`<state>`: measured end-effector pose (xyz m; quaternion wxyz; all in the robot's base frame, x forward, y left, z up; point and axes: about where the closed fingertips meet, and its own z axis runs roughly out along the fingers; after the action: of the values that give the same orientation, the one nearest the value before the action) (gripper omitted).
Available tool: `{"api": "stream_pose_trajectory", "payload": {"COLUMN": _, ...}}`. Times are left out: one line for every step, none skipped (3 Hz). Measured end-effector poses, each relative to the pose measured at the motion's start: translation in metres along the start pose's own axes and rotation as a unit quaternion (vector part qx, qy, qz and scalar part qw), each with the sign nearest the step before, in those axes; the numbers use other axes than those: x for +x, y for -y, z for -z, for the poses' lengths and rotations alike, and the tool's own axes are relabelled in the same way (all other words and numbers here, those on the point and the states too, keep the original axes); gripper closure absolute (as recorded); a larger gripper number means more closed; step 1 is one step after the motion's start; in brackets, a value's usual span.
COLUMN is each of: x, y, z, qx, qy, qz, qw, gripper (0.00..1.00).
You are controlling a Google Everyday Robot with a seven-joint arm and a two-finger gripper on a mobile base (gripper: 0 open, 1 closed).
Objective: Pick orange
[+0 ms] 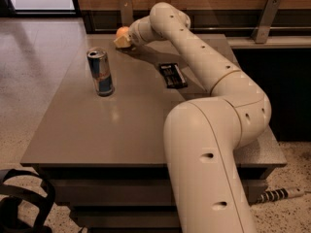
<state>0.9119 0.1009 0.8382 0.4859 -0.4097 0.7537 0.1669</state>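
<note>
Grey desk (pixel 136 123) has your orange (pixel 122 32) at its far edge, right against your hand (pixel 121 41); you cannot tell if the hand grips it. The drink can (pixel 100 72) stands apart

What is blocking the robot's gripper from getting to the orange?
Nothing visible is. The gripper is right at the orange, at the far edge of the table. The blue-and-silver can stands apart, nearer the camera, and the black packet lies beside the arm. Neither is between them.
</note>
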Motion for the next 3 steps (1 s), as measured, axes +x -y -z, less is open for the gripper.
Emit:
{"api": "stream_pose_trajectory", "payload": {"x": -0.015, "y": -0.007, "z": 0.024, "qx": 0.025, "qy": -0.011, "qz": 0.011, "qw": 0.9996, "gripper": 1.00}}
{"api": "stream_pose_trajectory", "payload": {"x": -0.025, "y": -0.017, "z": 0.045, "qx": 0.043, "qy": -0.017, "qz": 0.022, "qw": 0.9987, "gripper": 1.00}}
{"api": "stream_pose_trajectory", "payload": {"x": -0.029, "y": -0.024, "z": 0.071, "qx": 0.050, "qy": -0.010, "qz": 0.030, "qw": 0.9982, "gripper": 1.00}}
